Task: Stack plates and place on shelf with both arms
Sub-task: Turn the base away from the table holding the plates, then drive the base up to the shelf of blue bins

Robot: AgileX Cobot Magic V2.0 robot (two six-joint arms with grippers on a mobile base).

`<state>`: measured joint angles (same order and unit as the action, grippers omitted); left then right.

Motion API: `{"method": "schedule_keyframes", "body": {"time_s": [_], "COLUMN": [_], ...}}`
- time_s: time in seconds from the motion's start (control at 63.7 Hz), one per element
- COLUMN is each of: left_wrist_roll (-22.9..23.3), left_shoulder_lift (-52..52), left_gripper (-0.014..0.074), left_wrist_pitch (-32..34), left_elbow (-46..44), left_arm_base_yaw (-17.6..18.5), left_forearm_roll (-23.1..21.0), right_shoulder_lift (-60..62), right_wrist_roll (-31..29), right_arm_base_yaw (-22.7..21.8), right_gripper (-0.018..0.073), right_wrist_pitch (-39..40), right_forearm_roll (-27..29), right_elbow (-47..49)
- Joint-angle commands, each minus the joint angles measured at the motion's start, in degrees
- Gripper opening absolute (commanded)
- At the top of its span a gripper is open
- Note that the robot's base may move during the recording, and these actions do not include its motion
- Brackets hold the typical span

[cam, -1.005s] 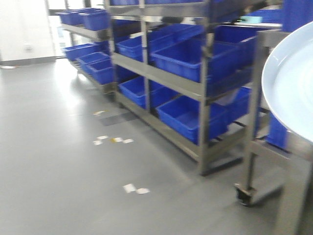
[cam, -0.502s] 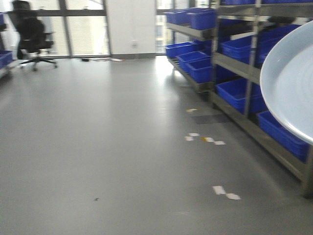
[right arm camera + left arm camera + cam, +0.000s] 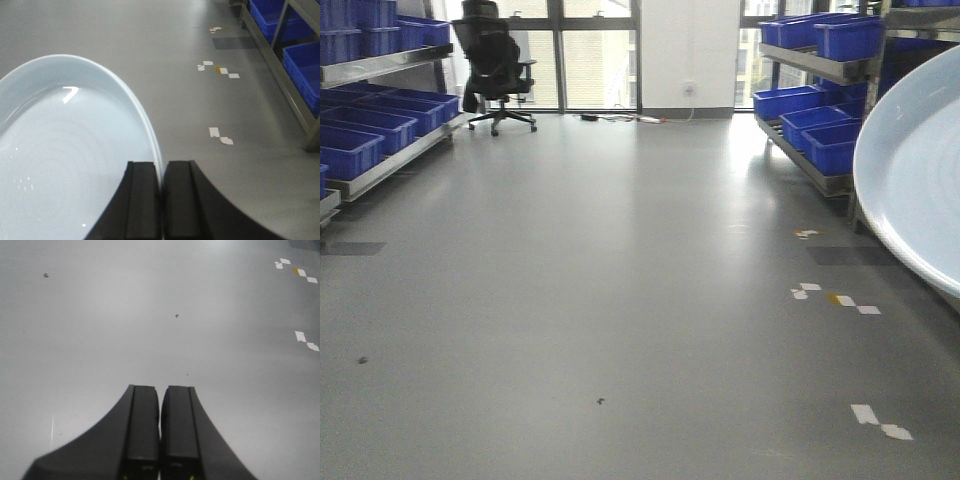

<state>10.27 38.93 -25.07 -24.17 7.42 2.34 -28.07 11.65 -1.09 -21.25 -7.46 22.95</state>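
A large pale blue-white glossy plate (image 3: pixel 65 160) is held tilted on its edge above the grey floor. My right gripper (image 3: pixel 161 165) is shut on its rim, one finger on each side of the rim. The same plate fills the right edge of the front view (image 3: pixel 920 170). I cannot tell whether a second plate lies against it. My left gripper (image 3: pixel 161 388) is shut and empty, with its fingers pressed together over bare floor. Neither gripper shows in the front view.
Metal racks with blue bins stand at the left (image 3: pixel 370 130) and at the right (image 3: pixel 820 110); the right rack also shows in the right wrist view (image 3: pixel 295 35). A black office chair (image 3: pixel 495 60) stands at the back by the windows. Tape scraps (image 3: pixel 835 297) lie on the floor.
The front view has swung left: the rack of blue bins slid off to the right, and the chair and left rack came into view. The plate keeps its place at the right edge.
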Motion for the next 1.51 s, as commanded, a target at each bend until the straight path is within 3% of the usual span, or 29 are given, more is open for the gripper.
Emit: {"method": "schedule_keyframes", "body": {"time_s": [0.0, 1.491], "left_wrist_roll": [0.37, 0.37], "left_shoulder_lift": [0.03, 0.03], "left_gripper": [0.0094, 0.0094], "left_wrist_pitch": [3.93, 3.93], "left_elbow": [-1.58, -1.58], "left_arm_base_yaw": [0.44, 0.44], "left_forearm_roll": [-0.03, -0.03], "right_shoulder_lift": [-0.11, -0.11], "right_wrist_roll": [-0.02, -0.02], "right_arm_base_yaw": [-0.29, -0.29], "right_gripper": [0.0057, 0.0057], "right_wrist_pitch": [5.65, 5.65], "right_forearm_roll": [-0.56, -0.56], "right_elbow": [1.75, 1.75]}}
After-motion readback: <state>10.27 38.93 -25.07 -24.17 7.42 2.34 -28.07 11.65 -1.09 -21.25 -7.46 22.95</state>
